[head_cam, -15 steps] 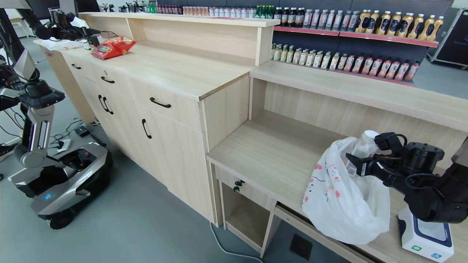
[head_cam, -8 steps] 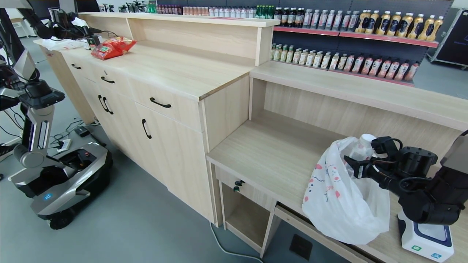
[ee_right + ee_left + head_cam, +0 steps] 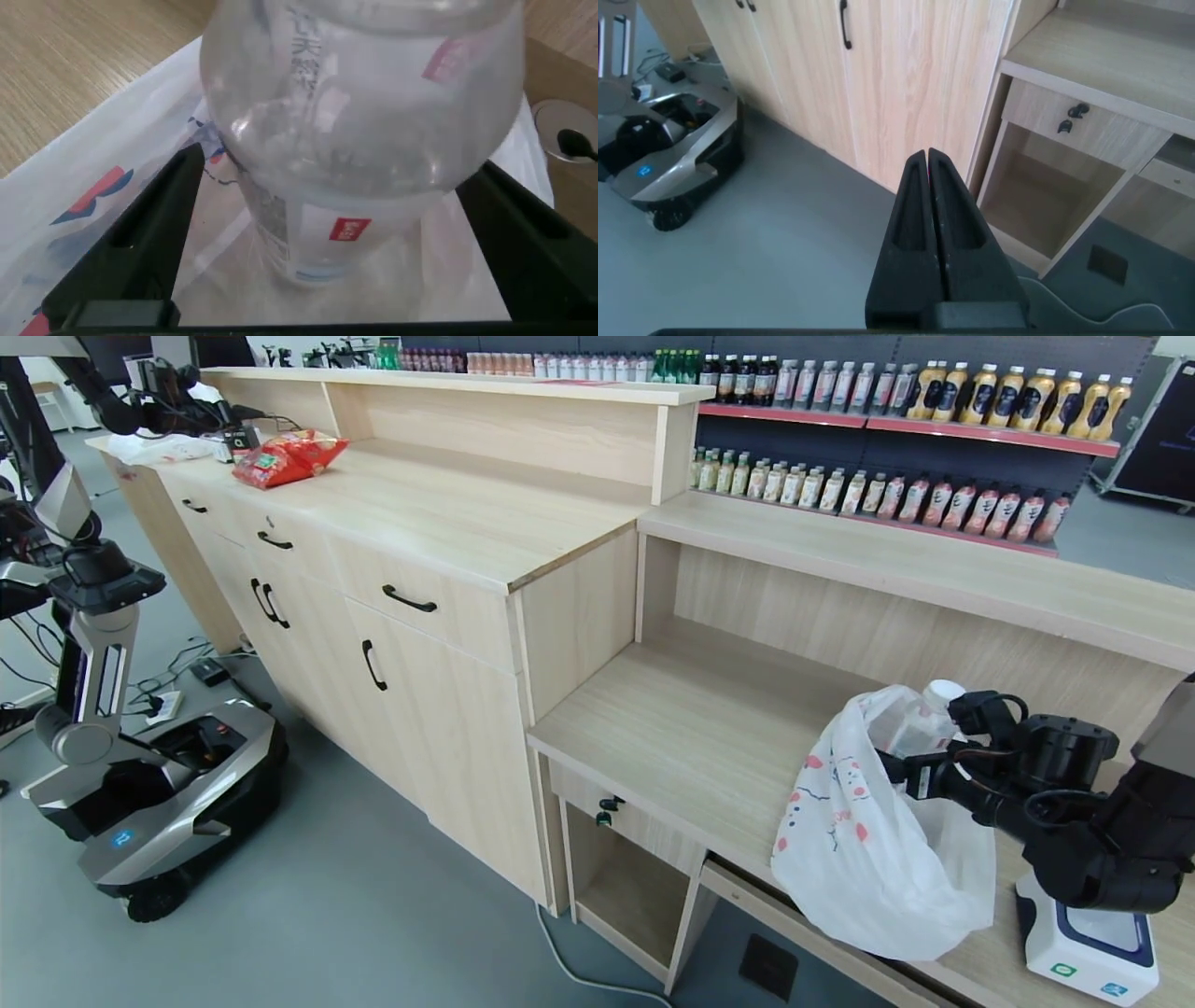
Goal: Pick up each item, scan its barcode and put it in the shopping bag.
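Jaws, right gripper (image 3: pixel 934 747): wide open on either side of the bottle (image 3: pixel 920 719), one black finger (image 3: pixel 121 252) off each flank of the clear body. Jaws, left gripper (image 3: pixel 927 177): pressed flat together with nothing between them, hanging over the grey floor (image 3: pixel 775 243) in front of the wooden cabinet (image 3: pixel 906 84). Bottle: clear plastic, white cap, pale label with a small red mark, let go and leaning roughly upright; its lower part sits in the open mouth of the shopping bag (image 3: pixel 868 840), with the cap above the rim. Shopping bag: thin white plastic with red and blue marks, slumped on the lower counter (image 3: pixel 700 728) at its front edge, touching the bottle. Scanner (image 3: pixel 1088 943): white and blue unit, standing on the same counter just beside the bag, beneath the right arm. Snack packet (image 3: pixel 289 457): red, lying flat on the upper counter (image 3: pixel 448 513), well apart from the bag. Drinks shelves (image 3: pixel 887 495): rows of bottles behind the counter.
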### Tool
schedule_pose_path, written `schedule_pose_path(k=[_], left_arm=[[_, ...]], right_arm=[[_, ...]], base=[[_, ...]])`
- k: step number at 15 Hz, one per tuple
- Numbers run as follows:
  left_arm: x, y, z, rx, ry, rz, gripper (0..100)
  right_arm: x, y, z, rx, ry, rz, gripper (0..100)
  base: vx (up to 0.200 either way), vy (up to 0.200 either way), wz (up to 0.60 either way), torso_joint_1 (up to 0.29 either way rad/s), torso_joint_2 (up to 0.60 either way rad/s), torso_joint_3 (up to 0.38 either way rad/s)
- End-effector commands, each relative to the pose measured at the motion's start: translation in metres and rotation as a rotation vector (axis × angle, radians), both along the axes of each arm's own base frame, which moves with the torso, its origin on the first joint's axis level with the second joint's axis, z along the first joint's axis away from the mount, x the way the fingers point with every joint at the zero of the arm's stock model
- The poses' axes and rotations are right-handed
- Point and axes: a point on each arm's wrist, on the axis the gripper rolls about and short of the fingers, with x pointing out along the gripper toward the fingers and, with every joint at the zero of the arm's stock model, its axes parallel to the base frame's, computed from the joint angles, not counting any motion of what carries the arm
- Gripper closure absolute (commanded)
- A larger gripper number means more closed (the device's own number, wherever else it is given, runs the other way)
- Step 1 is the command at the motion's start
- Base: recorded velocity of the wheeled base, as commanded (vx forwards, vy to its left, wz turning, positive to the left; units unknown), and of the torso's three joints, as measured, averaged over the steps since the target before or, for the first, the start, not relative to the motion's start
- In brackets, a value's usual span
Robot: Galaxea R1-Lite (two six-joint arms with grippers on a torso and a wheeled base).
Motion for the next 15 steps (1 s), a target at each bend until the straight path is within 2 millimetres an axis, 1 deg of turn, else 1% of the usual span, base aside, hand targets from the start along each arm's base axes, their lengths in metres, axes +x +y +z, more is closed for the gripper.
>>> schedule_pose_path(k=[1,3,6,7,8,9,10,11,12,15], left_arm=[[0.000,0.000,0.000,0.000,0.000,0.000,100],[0.000,0.000,0.000,0.000,0.000,0.000,100],[0.000,0.000,0.000,0.000,0.000,0.000,100],[0.000,0.000,0.000,0.000,0.000,0.000,100],[0.000,0.000,0.000,0.000,0.000,0.000,100],[0.000,0.000,0.000,0.000,0.000,0.000,100],[0.000,0.000,0.000,0.000,0.000,0.000,100],[0.000,0.000,0.000,0.000,0.000,0.000,100],[0.000,0.000,0.000,0.000,0.000,0.000,100],[0.000,0.000,0.000,0.000,0.000,0.000,100]], right_arm=[[-0.032,-0.002,0.061,-0.012,-0.074,-0.016,0],[-0.064,-0.005,0.089,-0.017,-0.067,-0.043,0],[-0.119,-0.005,0.119,-0.027,-0.089,-0.088,0],[-0.138,-0.009,0.122,-0.043,-0.104,-0.124,0],[-0.157,-0.014,0.120,-0.091,-0.097,-0.164,0],[-0.170,-0.019,0.119,-0.112,-0.087,-0.202,0],[-0.178,-0.023,0.121,-0.125,-0.067,-0.240,0],[-0.185,-0.031,0.124,-0.170,-0.065,-0.327,0],[-0.191,-0.033,0.126,-0.192,-0.072,-0.379,0],[-0.200,-0.040,0.130,-0.202,-0.081,-0.444,0]], base=[[0.000,0.000,0.00,0.000,0.00,0.000],[0.000,0.000,0.00,0.000,0.00,0.000],[0.000,0.000,0.00,0.000,0.00,0.000],[0.000,0.000,0.00,0.000,0.00,0.000],[0.000,0.000,0.00,0.000,0.00,0.000],[0.000,0.000,0.00,0.000,0.00,0.000],[0.000,0.000,0.00,0.000,0.00,0.000],[0.000,0.000,-0.60,-0.007,0.01,-0.002],[0.000,0.000,-0.60,-0.002,0.00,0.007],[0.000,0.000,-0.60,-0.001,0.00,0.002]])
